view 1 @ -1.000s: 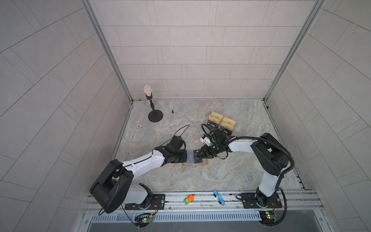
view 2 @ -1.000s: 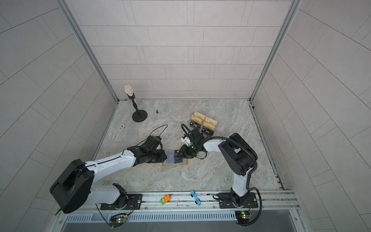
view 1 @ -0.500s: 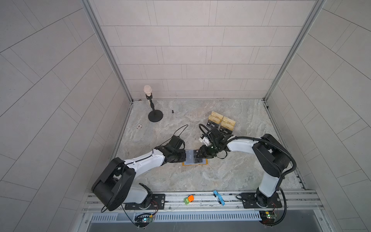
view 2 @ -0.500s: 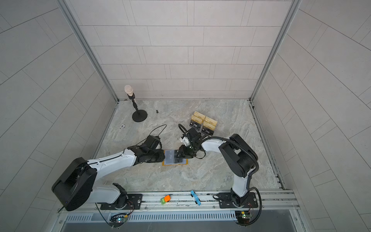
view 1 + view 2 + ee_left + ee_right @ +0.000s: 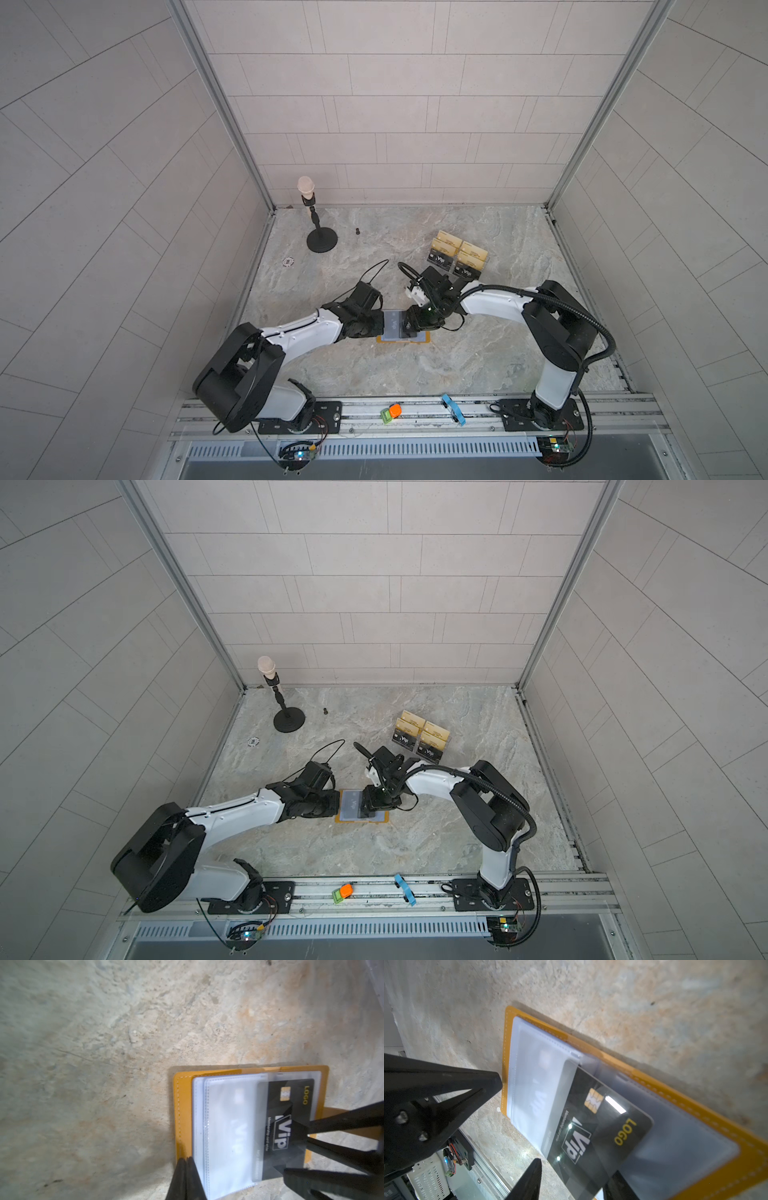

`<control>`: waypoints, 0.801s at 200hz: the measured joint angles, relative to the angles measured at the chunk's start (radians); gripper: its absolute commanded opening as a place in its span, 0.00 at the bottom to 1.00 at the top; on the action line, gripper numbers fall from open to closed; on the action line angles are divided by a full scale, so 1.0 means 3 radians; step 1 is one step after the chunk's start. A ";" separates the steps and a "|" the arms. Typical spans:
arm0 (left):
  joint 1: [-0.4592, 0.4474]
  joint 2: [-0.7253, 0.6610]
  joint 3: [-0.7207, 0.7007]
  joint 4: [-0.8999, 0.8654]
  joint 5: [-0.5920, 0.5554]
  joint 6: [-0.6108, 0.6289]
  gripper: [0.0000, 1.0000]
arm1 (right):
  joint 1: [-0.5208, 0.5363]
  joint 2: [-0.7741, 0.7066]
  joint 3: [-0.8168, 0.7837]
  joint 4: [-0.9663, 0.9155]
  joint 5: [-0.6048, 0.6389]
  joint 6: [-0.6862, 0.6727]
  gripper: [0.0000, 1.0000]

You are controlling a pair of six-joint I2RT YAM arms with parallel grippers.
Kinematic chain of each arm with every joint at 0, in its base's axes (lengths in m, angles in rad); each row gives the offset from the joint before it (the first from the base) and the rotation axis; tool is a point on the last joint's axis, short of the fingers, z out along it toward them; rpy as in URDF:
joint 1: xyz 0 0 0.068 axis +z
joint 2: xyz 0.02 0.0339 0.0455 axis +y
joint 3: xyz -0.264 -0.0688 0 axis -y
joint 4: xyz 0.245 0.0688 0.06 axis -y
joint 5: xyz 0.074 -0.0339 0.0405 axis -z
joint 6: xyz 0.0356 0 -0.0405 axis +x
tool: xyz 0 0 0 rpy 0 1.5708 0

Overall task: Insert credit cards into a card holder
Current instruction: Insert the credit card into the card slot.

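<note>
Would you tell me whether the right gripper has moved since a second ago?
Yes. In both top views the right gripper has shifted slightly toward the left gripper, away from the acrylic card stand.

A glossy black plastic card (image 5: 602, 1126) catches pinpoint glare against cloudy, clear-plastic sleeves (image 5: 228, 1126). The holder (image 5: 184, 1118) around them looks like matt, stitched mustard leather. The table (image 5: 83, 1043) resembles rough, mottled stone.

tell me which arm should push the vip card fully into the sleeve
Right. The right gripper straddles the free end of the half-inserted card, jaws apart. The left gripper is shut at the edge of the card holder, probably steadying it.
</note>
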 measured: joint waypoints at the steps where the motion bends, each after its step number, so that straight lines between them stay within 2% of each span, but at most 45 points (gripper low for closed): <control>1: 0.0000 0.0003 -0.0003 0.0003 0.0000 0.0000 0.00 | 0.0004 0.0000 0.0001 -0.0004 0.0005 0.0000 0.51; 66: 0.0023 0.0039 -0.0090 0.0179 0.0019 -0.0005 0.00 | 0.0080 0.0037 0.0079 -0.0027 0.0123 0.0027 0.58; 160: 0.0078 0.0039 -0.0195 0.0458 0.0145 -0.0066 0.00 | 0.0210 0.0163 0.0202 0.0085 0.0132 0.0070 0.58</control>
